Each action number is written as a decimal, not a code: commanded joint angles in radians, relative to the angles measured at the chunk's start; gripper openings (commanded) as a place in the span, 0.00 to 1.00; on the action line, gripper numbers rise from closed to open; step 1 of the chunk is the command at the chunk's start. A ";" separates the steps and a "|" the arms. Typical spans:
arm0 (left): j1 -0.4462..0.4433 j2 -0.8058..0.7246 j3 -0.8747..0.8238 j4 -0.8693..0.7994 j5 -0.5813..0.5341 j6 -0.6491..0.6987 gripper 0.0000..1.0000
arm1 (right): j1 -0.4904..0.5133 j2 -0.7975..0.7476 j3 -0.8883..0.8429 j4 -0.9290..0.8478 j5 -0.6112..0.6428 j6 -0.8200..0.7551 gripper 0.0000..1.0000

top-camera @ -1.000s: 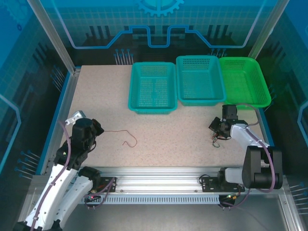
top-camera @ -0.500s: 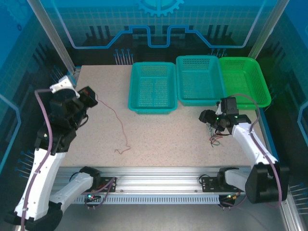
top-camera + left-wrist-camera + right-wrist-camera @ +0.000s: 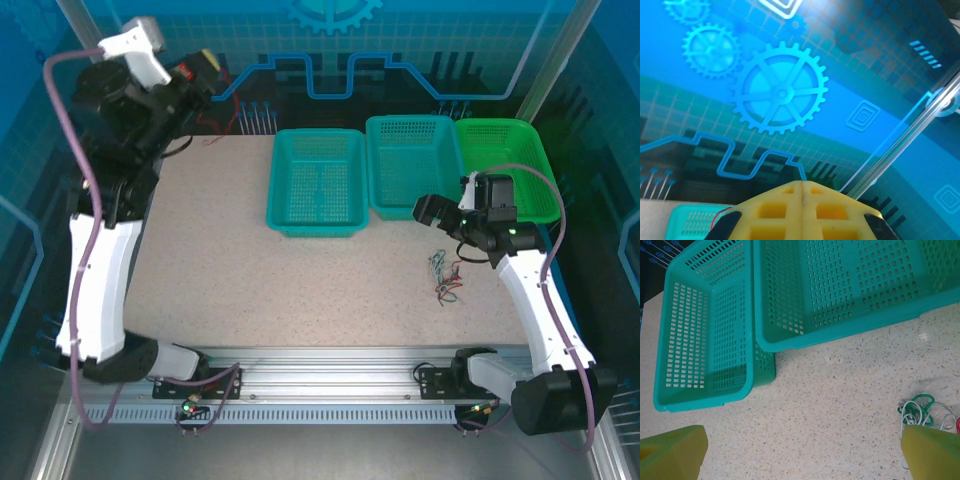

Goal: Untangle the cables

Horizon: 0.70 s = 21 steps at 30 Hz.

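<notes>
Found right fingers (image 3: 675, 452) spread wide and empty, having just let go. Located cables (image 3: 917, 410) loose on desk (image 3: 830, 405), just beside one fingertip, untouched; green, white and red, looked knotted yet. Saw left fingers (image 3: 802, 210) pressed together, raised high toward far-left corner, apparently pinching red wire (image 3: 722, 210). Judged one strand drawn clear.

1. Holds the left arm (image 3: 100, 260) up high, reaching to the far left corner.
2. Pinches the left gripper (image 3: 802, 192) tight, yellow fingers touching, on a thin red cable (image 3: 722, 211).
3. Bends the right arm (image 3: 535, 290) forward, wrist turned left.
4. Holds the right gripper (image 3: 800, 455) wide open.
</notes>
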 commanded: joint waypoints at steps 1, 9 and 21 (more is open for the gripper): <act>0.009 0.115 0.100 0.108 0.176 0.048 0.00 | 0.009 0.003 0.035 -0.045 0.021 -0.004 1.00; 0.009 0.327 0.107 0.188 0.295 -0.055 0.00 | -0.014 -0.016 0.019 -0.072 0.026 -0.001 1.00; -0.016 0.348 -0.471 0.392 0.265 -0.128 0.00 | -0.038 -0.092 -0.021 -0.105 0.024 0.003 1.00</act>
